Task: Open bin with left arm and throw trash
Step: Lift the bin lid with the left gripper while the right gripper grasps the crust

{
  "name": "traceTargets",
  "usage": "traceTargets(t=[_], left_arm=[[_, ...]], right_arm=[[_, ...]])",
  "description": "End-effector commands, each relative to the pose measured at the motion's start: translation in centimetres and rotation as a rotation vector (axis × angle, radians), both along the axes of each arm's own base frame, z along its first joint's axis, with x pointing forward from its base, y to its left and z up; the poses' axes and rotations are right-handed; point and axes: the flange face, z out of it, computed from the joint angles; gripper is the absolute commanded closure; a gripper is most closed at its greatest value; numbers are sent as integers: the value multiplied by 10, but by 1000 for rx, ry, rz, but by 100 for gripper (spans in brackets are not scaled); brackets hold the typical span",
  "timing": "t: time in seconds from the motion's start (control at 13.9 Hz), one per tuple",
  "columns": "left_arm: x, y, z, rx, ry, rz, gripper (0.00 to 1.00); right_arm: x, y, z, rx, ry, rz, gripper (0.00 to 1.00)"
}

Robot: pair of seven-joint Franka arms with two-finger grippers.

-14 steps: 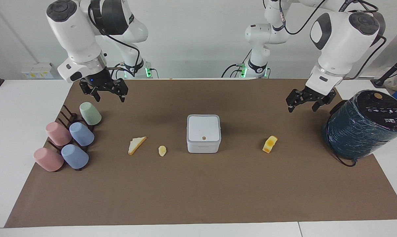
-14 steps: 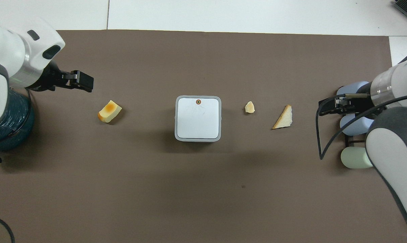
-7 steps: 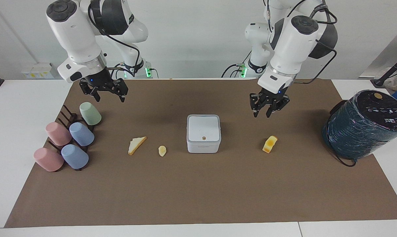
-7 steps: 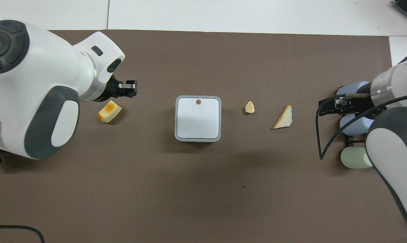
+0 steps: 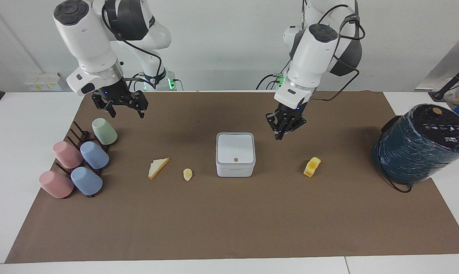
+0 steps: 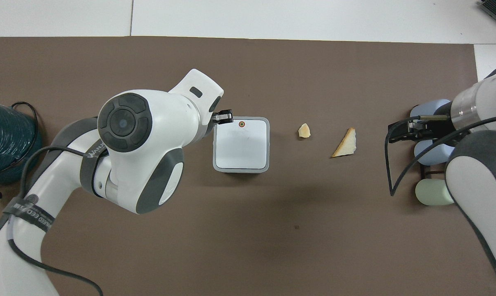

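Bin (image 5: 235,154), mid-mat, lid down; left gripper (image 5: 282,132), fingertips pinched together on nothing, hung just off its corner toward left arm's end, clearly nearest; right gripper (image 5: 119,107), spread wide, waited over cups (image 5: 81,160).

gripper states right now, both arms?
Left gripper: shut, holding nothing, in the air beside the bin.
Right gripper: open, empty, waiting above the blue cups.
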Motion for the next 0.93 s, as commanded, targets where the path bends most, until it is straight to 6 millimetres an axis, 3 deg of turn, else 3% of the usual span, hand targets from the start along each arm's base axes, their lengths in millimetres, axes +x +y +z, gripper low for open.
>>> traceTargets(t=[0.0,0.14,0.5,0.86], left_arm=[[-9,-2,-11,-31,-12,15,100],[-12,-15,-26,-35,-19,-1,100],[-24,-50,-71,-37,4,-11,100],[-37,-51,-94,-12,35,-28,99]], right_arm=[[-7,-6,0,4,7,21,0],[-7,-17,-5,5,11,-7,0],[-5,-7,-58,9,-65,-12,0],[4,8,-143,17,-75,-88,0]])
